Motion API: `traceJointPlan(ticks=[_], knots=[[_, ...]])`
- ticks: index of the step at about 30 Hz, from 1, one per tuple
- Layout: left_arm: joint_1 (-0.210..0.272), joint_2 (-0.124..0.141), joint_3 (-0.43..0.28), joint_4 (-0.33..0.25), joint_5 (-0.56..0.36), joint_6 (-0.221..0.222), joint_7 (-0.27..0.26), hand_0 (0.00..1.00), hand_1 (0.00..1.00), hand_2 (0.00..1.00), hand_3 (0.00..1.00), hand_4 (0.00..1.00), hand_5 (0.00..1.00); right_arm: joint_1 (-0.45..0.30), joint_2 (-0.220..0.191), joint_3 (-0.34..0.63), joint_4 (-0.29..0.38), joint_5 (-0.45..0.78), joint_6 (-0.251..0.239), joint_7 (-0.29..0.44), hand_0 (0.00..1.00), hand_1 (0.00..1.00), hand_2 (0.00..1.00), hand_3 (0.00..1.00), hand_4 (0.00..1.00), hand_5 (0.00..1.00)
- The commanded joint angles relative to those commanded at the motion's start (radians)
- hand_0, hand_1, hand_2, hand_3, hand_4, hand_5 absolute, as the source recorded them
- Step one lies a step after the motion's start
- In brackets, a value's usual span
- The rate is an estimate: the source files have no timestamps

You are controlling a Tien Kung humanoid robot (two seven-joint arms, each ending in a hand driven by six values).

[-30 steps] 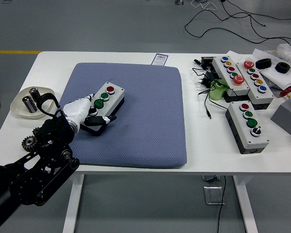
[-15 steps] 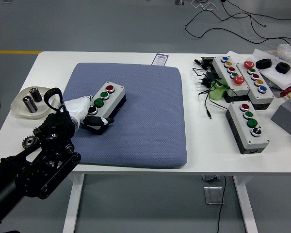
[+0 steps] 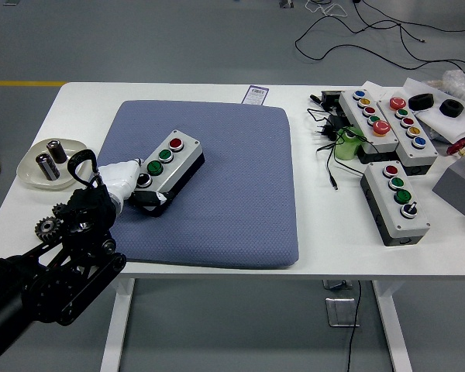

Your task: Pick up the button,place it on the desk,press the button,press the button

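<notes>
Button box [image 3: 169,160] on blue mat [image 3: 232,209], my left fingers [image 3: 132,172] closed round its near end. Dish [image 3: 32,169] left; more boxes [image 3: 395,200] right; white bench [image 3: 333,232].

We note the button box [image 3: 169,161]: a grey rectangular housing with a black underside, carrying a row of four round push buttons, red at the far end, two green in the middle, black at the near end. It lies diagonally on the left part of the blue pad [image 3: 232,194], long axis running near-left to far-right. Its near end is partly covered by the white-fingered left hand [image 3: 128,177].
</notes>
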Motion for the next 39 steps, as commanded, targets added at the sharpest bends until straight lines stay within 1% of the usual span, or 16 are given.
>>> traceJointPlan(ticks=[1,3,5,6,9,11,16,20,23,24,27,29,30,35,36,39], knots=[[0.001,0.003,0.000,0.000,0.004,0.017,0.000,0.284,0.259,0.318,0.377,0.250,0.002,-0.001,0.000,0.000,0.000,-0.001,0.000,0.000,0.673,0.658,0.674,0.624,0.310,0.173],[0.001,0.007,0.001,-0.001,0.012,0.036,-0.003,0.284,0.259,0.318,0.377,0.250,0.002,-0.001,0.000,0.002,0.000,-0.002,0.000,0.000,0.673,0.658,0.674,0.624,0.310,0.173],[-0.001,0.012,0.002,-0.002,0.016,0.064,-0.029,0.284,0.259,0.318,0.377,0.250,0.002,-0.001,0.000,0.003,0.000,-0.005,0.001,0.000,0.673,0.658,0.674,0.624,0.310,0.173],[-0.001,0.015,0.003,-0.002,0.020,0.076,-0.047,0.222,0.219,0.279,0.320,0.182,0.002,-0.002,0.000,0.005,0.000,-0.008,0.001,0.000,0.673,0.658,0.674,0.624,0.310,0.173],[-0.004,0.025,0.006,-0.003,0.024,0.094,-0.088,0.222,0.219,0.279,0.320,0.182,0.002,-0.004,0.000,0.007,0.000,-0.011,0.002,0.000,0.673,0.658,0.674,0.624,0.310,0.173],[-0.008,0.034,0.009,-0.002,0.026,0.091,-0.113,0.222,0.219,0.279,0.320,0.182,0.002,-0.005,0.000,0.009,0.000,-0.013,0.002,-0.001,0.673,0.658,0.674,0.624,0.310,0.173],[-0.020,0.060,0.026,0.009,0.031,0.058,-0.174,0.228,0.215,0.273,0.313,0.171,0.002,-0.007,-0.001,0.009,0.000,-0.016,0.002,0.000,0.673,0.658,0.674,0.624,0.310,0.173],[-0.026,0.079,0.049,0.020,0.026,0.056,-0.241,0.223,0.219,0.273,0.314,0.189,0.002,-0.010,-0.002,0.006,0.000,-0.013,0.002,0.000,0.673,0.658,0.674,0.624,0.310,0.173],[-0.033,0.091,0.071,0.031,0.010,0.075,-0.302,0.223,0.219,0.273,0.314,0.189,0.002,-0.009,-0.001,0.006,0.000,-0.012,0.001,0.000,0.673,0.658,0.674,0.624,0.310,0.173],[-0.035,0.095,0.076,0.035,0.000,0.090,-0.324,0.209,0.211,0.258,0.295,0.188,0.002,-0.009,-0.001,0.005,0.000,-0.012,0.001,0.000,0.673,0.658,0.674,0.624,0.310,0.173],[-0.042,0.101,0.080,0.046,-0.019,0.121,-0.380,0.209,0.211,0.258,0.295,0.188,0.002,-0.007,0.000,0.006,0.000,-0.011,0.001,0.000,0.673,0.658,0.674,0.624,0.310,0.173],[-0.051,0.108,0.076,0.056,-0.036,0.132,-0.435,0.209,0.211,0.258,0.295,0.188,0.002,-0.005,0.000,0.006,0.000,-0.012,0.002,-0.001,0.673,0.658,0.674,0.624,0.310,0.173],[-0.054,0.112,0.074,0.059,-0.042,0.128,-0.467,0.179,0.199,0.240,0.263,0.106,0.002,-0.005,0.001,0.007,0.000,-0.013,0.002,-0.001,0.673,0.658,0.674,0.624,0.310,0.173],[-0.073,0.134,0.066,0.075,-0.044,0.087,-0.629,0.179,0.199,0.240,0.263,0.106,0.002,-0.003,0.000,0.005,0.000,-0.010,0.002,-0.001,0.673,0.658,0.674,0.624,0.310,0.173],[-0.076,0.136,0.066,0.078,-0.043,0.083,-0.652,0.176,0.202,0.244,0.262,0.076,0.002,-0.002,0.000,0.005,0.000,-0.011,0.002,-0.001,0.673,0.658,0.674,0.624,0.310,0.173],[-0.086,0.146,0.073,0.090,-0.044,0.074,-0.724,0.176,0.202,0.244,0.262,0.076,0.002,-0.002,0.000,0.004,0.000,-0.011,0.002,-0.001,0.673,0.658,0.674,0.624,0.310,0.173]])
